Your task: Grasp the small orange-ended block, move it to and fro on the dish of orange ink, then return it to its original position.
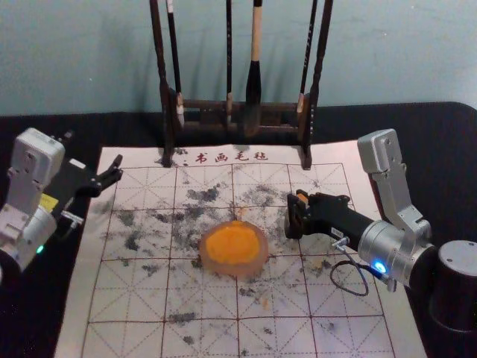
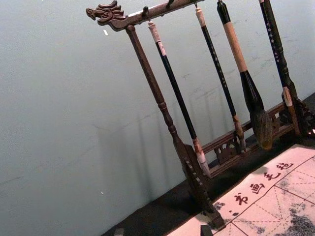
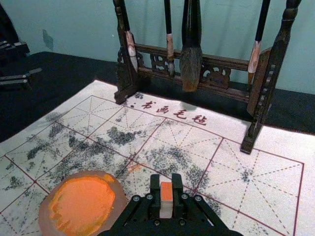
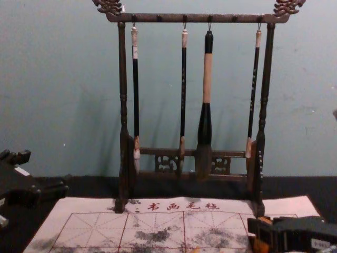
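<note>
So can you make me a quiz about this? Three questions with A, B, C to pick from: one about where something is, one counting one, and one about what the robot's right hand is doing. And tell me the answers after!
1. Where is the dish of orange ink?
A. On a shelf
B. On somebody's lap
C. On the mat

2. How many brushes hang from the rack?
A. Four
B. Two
C. Seven

3. What is the right gripper doing?
A. Holding a brush
B. Shut on the block
C. Wide open with nothing in it

Answers:
1. C: the head view shows it sitting on the mat's printed squares.
2. A: the chest view shows three thin ones and one fat one.
3. B: the right wrist view shows the block between its fingers.
</note>
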Action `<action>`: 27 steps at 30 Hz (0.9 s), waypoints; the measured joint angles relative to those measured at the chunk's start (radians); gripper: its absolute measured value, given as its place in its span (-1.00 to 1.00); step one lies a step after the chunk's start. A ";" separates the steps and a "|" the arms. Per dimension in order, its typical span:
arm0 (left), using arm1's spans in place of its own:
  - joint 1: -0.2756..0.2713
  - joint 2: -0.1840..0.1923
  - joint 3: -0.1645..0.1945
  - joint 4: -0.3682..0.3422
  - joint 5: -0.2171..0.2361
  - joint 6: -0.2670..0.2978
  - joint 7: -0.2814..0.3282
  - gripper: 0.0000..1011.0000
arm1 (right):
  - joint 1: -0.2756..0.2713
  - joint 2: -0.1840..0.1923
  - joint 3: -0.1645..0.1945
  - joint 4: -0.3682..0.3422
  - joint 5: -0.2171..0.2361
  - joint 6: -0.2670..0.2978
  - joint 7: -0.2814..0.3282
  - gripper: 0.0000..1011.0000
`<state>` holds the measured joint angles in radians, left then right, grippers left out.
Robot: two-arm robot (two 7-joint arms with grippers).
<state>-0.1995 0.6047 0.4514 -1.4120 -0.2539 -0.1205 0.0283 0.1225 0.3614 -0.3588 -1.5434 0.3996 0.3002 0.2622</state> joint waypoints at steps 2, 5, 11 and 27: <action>0.000 0.000 0.000 0.000 0.000 0.000 0.000 0.98 | 0.000 0.000 0.000 0.000 -0.004 -0.002 0.000 -0.74; 0.000 0.000 0.000 0.000 0.000 0.000 0.000 0.98 | -0.001 0.000 0.001 0.000 -0.004 -0.002 0.000 -0.74; 0.000 0.000 0.000 0.000 0.000 0.000 0.000 0.98 | -0.001 0.000 0.001 0.000 -0.004 -0.002 0.000 -0.74; 0.000 0.000 0.000 0.000 0.000 0.000 0.000 0.98 | -0.001 0.001 0.001 0.000 -0.001 -0.001 0.000 -0.07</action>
<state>-0.1995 0.6047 0.4514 -1.4120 -0.2539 -0.1205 0.0283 0.1217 0.3620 -0.3580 -1.5436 0.3989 0.2988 0.2617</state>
